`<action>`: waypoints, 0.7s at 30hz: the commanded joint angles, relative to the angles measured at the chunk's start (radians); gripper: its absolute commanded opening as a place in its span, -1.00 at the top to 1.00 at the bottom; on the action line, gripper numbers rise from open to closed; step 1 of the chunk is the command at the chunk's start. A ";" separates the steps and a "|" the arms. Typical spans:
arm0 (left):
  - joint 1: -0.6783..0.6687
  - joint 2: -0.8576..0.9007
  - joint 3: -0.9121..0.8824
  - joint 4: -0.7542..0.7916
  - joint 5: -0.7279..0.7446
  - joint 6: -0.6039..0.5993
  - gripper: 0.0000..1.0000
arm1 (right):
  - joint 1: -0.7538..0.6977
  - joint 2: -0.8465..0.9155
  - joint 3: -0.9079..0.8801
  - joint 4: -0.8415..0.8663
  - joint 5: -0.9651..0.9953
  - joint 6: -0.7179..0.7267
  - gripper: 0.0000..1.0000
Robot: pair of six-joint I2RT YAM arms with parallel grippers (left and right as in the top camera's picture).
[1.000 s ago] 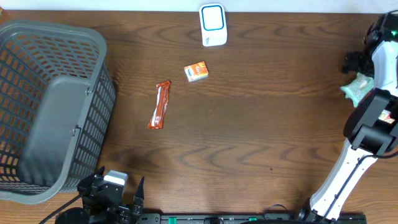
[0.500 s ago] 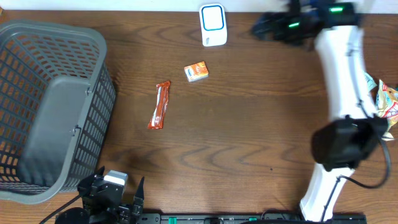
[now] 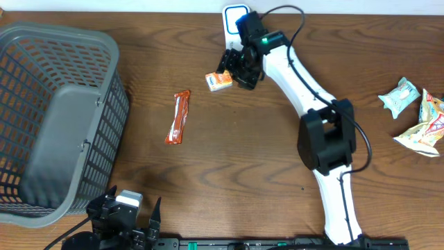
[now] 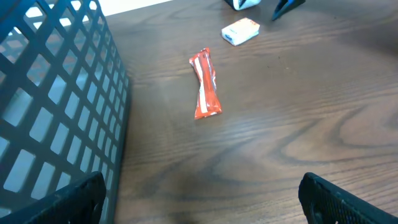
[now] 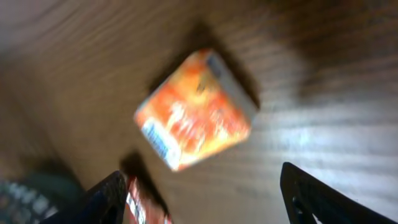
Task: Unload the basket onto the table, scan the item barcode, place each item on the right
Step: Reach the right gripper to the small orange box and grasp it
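Orange box (image 3: 219,80), the item to scan, lies flat at the far side of the counter (image 3: 277,153), not yet lifted. Nearest, the left tool (image 4: 199,190) sits spread and empty by the basket (image 3: 41,42), evidently parked clear. Beyond the red snack bar (image 3: 180,117), the right tool (image 3: 234,71) hovers spread over the box, just short of the white scanner (image 3: 230,21), apparently placed for a short carry.

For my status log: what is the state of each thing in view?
orange box, lying flat, not gripped.
red snack bar, lying flat, untouched.
basket, upright, looks empty.
scanner, at the far edge, partly hidden.
snack packets, lying at the right edge.
right gripper, open, over the orange box.
left gripper, open, holding nothing.
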 commanded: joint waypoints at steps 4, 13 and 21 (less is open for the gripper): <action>0.005 -0.001 0.004 0.004 0.012 0.005 -0.97 | 0.009 0.111 0.002 0.090 -0.019 0.123 -0.41; 0.005 -0.001 0.004 0.004 0.012 0.005 -0.97 | 0.022 0.185 0.001 0.126 -0.070 0.034 0.98; 0.005 -0.001 0.004 0.004 0.012 0.005 -0.97 | -0.027 0.130 0.002 0.074 -0.356 -0.430 0.98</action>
